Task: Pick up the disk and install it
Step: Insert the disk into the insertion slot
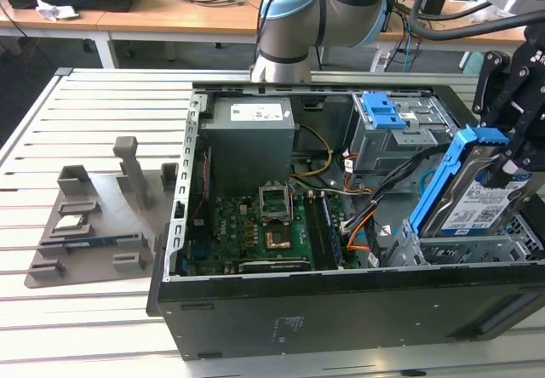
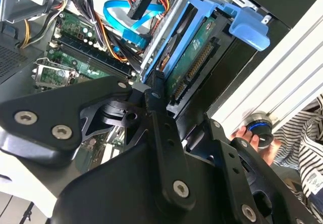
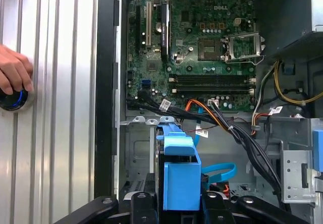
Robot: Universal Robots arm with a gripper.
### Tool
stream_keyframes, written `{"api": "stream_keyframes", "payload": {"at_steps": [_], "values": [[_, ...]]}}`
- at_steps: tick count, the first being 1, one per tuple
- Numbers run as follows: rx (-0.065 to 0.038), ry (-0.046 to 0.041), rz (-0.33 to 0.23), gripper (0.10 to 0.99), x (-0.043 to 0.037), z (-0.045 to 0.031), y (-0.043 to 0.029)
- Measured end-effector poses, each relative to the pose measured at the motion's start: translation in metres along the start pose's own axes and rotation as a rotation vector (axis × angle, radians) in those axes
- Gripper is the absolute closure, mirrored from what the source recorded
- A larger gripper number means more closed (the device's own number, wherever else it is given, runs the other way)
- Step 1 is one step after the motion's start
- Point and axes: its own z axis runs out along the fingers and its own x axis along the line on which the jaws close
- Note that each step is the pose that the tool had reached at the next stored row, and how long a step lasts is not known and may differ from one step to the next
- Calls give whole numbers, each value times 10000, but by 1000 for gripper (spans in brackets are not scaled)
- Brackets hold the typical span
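The disk (image 1: pixel 475 197), a silver drive with a white-and-blue label in a bright blue carrier, hangs tilted over the metal drive cage (image 1: pixel 477 249) at the exterior view's right end of the open computer case. My black gripper (image 1: pixel 509 157) is shut on its upper end. In the second wrist view the disk (image 2: pixel 198 57) shows its green circuit side and connector, with the gripper (image 2: pixel 160 92) clamped on its near edge. In the first wrist view the blue carrier (image 3: pixel 179 176) sits between the fingers (image 3: pixel 139 204), above the bay floor.
The case (image 1: pixel 341 310) lies open on a slatted table. It holds a motherboard (image 1: pixel 255 225), a grey power supply (image 1: pixel 249 135), a blue ridged latch (image 1: pixel 383 110) and loose cables (image 3: pixel 222 118). A grey parts fixture (image 1: pixel 85 225) lies left. A person's hand (image 3: pixel 12 72) rests on a blue-ringed button.
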Motion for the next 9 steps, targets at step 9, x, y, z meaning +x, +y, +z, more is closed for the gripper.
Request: {"api": "stream_keyframes", "payload": {"at_steps": [9], "values": [[0, 2, 0, 718, -5, 95, -6]]}}
